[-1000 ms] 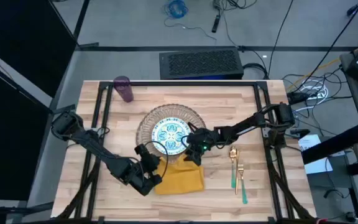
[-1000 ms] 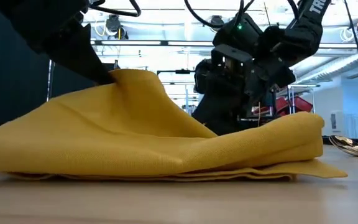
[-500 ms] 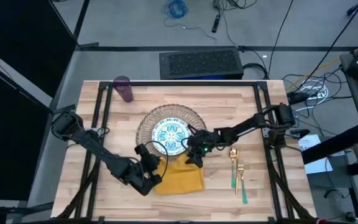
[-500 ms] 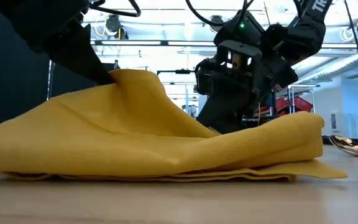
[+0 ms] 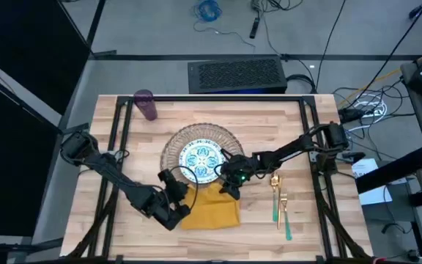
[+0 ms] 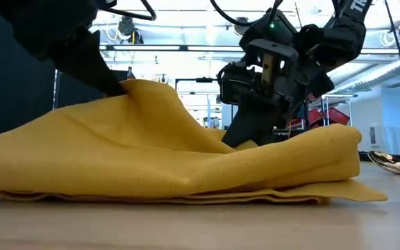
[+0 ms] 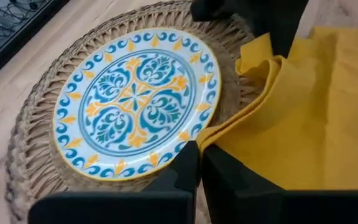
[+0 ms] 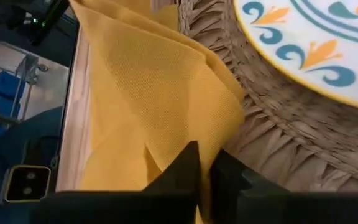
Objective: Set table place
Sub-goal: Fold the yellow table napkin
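The mustard-yellow napkin (image 5: 211, 210) lies folded in several layers on the table (image 5: 269, 121), just near of the round straw mat (image 5: 173, 145) that carries the teal-patterned plate (image 5: 200, 158). My left gripper (image 5: 179, 202) is shut on the napkin's left side, which it holds raised in a peak (image 6: 144, 87). My right gripper (image 5: 229, 187) is shut on the napkin's far right edge, beside the mat. A gold fork (image 5: 285, 213) and spoon (image 5: 275, 196) with teal handles lie to the right. The purple cup (image 5: 146, 104) stands at the far left. My left gripper pinches the napkin's folded layers (image 7: 211, 133) between its two fingers, at the end next to the mat. It comes in slanting from the table's near left. That part is lifted off the table and so is the edge at my right gripper. My right gripper pinches a folded edge of the napkin (image 8: 224, 138) between its two fingers, close to the mat's rim (image 8: 272, 134). It comes down slanting from the table's right. The cloth rises to the fingers in a slack ridge; its lower layers rest on the table.
Black frame rails (image 5: 116, 139) run along the table's left and right sides. Bare planks lie near of the napkin and at the far right. A dark box (image 5: 237, 75) and cables sit beyond the far edge.
My right gripper has risen a little and edged toward the table's near edge, tipping further over the napkin's far right edge. The napkin and my left gripper have kept their places.
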Available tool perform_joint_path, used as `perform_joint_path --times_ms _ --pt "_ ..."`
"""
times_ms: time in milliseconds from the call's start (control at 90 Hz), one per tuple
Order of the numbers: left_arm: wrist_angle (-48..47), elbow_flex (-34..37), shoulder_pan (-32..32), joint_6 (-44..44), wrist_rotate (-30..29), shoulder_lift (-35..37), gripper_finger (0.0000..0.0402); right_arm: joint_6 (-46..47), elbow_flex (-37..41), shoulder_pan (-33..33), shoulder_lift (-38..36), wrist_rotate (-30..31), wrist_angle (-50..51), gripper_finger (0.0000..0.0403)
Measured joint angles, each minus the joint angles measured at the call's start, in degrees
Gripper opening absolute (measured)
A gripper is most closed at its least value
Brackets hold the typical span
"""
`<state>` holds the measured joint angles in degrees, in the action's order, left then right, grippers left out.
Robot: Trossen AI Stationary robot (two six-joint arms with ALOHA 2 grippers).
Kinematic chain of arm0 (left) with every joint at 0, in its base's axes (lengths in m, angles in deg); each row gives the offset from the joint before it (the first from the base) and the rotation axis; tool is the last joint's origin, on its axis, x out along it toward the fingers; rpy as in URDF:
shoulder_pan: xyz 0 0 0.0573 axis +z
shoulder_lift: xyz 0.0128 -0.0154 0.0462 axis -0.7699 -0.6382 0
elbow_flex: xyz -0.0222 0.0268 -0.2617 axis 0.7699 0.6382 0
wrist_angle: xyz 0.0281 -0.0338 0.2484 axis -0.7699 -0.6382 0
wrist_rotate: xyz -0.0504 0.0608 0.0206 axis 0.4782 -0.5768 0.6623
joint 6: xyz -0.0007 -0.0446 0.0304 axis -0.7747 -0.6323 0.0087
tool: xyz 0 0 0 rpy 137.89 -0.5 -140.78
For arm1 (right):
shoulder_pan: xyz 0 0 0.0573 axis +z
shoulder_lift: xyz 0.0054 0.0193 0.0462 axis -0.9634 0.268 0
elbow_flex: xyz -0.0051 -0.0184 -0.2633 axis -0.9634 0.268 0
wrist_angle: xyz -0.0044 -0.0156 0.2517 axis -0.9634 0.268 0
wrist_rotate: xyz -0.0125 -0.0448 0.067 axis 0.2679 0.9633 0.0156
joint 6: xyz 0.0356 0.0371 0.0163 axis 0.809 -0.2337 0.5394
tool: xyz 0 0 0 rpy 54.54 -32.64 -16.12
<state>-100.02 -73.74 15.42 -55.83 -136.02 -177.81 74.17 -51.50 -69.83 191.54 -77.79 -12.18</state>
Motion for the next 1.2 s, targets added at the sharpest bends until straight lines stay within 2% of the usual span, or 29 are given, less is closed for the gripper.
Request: perform_joint_path --times_ms 178,311,444,711,989,1200 --pt "0.39 4.66 1.40 -2.86 0.81 -0.21 0.0000 -0.29 -0.01 0.00 -5.95 5.27 7.96 0.0000" --pt "0.55 5.85 1.64 -3.52 1.14 -0.21 0.0000 -0.14 -0.10 0.52 -9.68 5.96 14.11 0.0000" --pt "3.98 5.42 2.18 0.62 0.75 -0.19 0.0000 2.22 -0.10 2.62 -10.04 6.00 18.16 0.0000" --pt "6.39 3.14 2.95 6.50 0.53 -0.11 0.0000 6.25 -0.08 7.14 -11.57 12.23 20.01 0.0000" --pt "6.39 2.77 1.21 4.74 2.14 -0.11 0.0000 10.18 -0.08 10.76 -16.32 14.68 20.11 0.0000" --pt "6.67 2.70 -2.07 3.24 2.52 -0.08 0.0000 13.34 -0.48 13.54 -16.51 16.72 22.64 0.0000"
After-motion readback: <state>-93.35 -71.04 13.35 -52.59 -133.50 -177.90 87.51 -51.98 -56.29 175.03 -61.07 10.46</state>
